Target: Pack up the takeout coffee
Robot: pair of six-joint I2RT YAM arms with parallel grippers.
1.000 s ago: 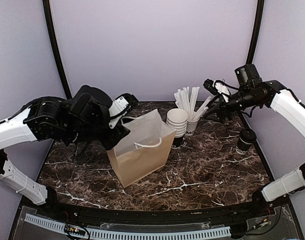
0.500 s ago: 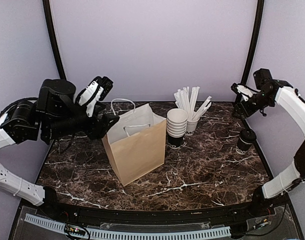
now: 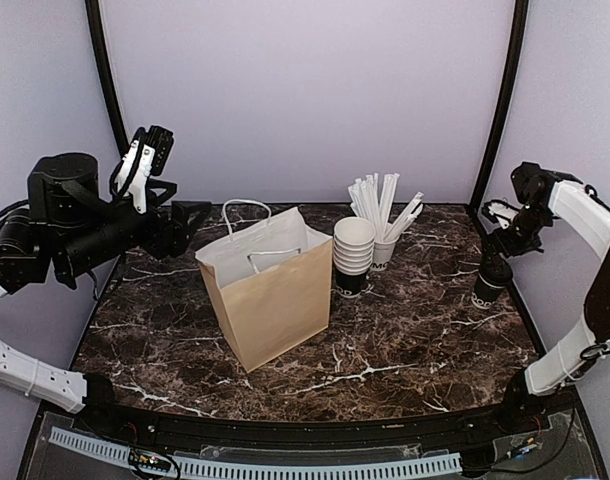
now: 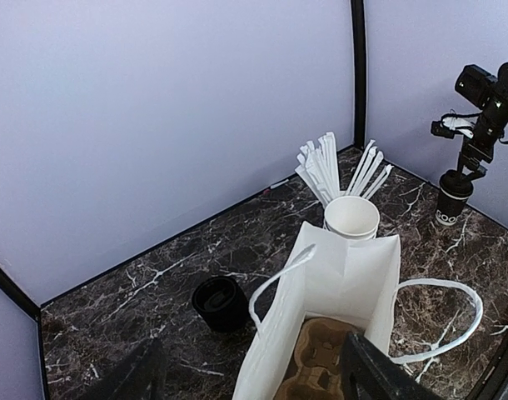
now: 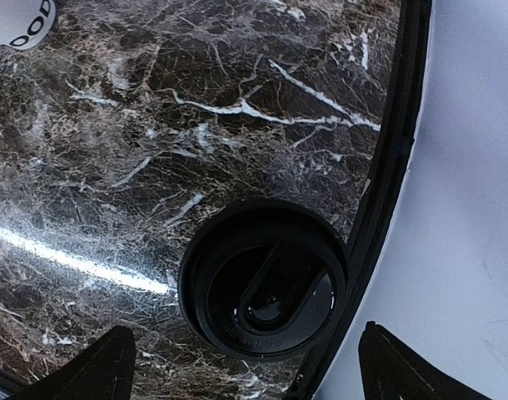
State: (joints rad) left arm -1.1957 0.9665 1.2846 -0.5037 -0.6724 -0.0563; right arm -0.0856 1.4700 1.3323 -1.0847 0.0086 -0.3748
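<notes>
**Bag released, right arm now over the coffee**

The right gripper (image 5: 246,367) has its jaws spread wide and holds nothing; the takeout coffee (image 5: 262,279) stands upright below them, its lid showing between the two fingers, seemingly not touched; it is well to the right of the paper bag (image 3: 275,300). The right arm has come there from the straws behind the bag; the left gripper (image 4: 254,375), also open and empty, has let go of the bag and withdrawn to its left; the bag stands open alone, so I judge the pick-up can begin.

Dark marble desk (image 3: 415,350): bag (image 3: 275,300), cup stack (image 3: 353,262), straw cup (image 3: 383,252), lidded coffee (image 3: 490,283) near right edge, black round item (image 4: 221,304) behind bag.
</notes>
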